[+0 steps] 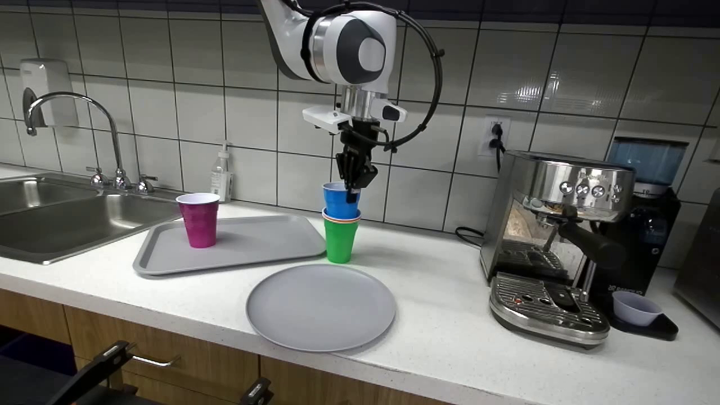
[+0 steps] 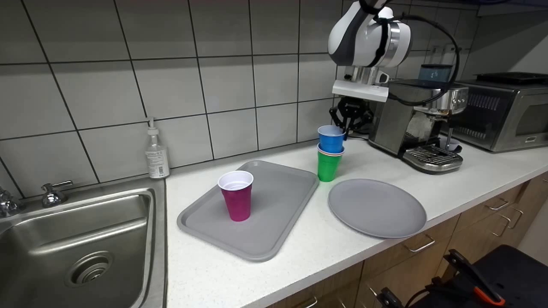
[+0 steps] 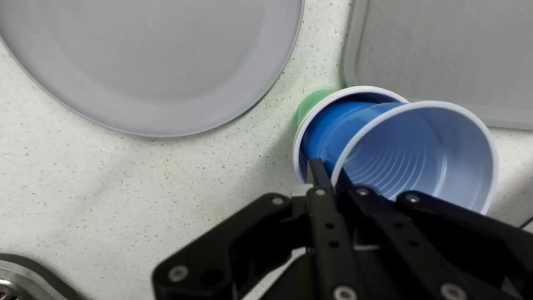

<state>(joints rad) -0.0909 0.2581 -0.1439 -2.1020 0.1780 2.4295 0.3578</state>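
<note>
The blue cup [image 1: 338,206] has its lower part inside the top of the green cup [image 1: 339,242], and the tool [image 3: 330,170] pinches the blue cup's rim. The green cup stands on the bench [image 1: 439,320], just beside a grey tray [image 1: 264,239] that carries a purple cup [image 1: 199,223], with a round grey plate [image 1: 320,306] lying near both.

Espresso machine [image 1: 529,242] on worktop [image 1: 439,315], w/ blk-handled portafilter [image 1: 596,246]; coffee grinder [image 1: 647,225] just beside it; boxy s/s oven [image 2: 501,115] beyond, in an exterior view. Opp. end: s/s sink [image 2: 81,233], chrome faucet [image 1: 117,154], pump bottle [image 2: 157,158] nr tiled wall [image 2: 167,81], wall-mtd dispenser [image 1: 53,93] above. Grey tray [image 1: 264,239] btwn sink & round plate [image 1: 320,307]; plate nr front edge.
</note>
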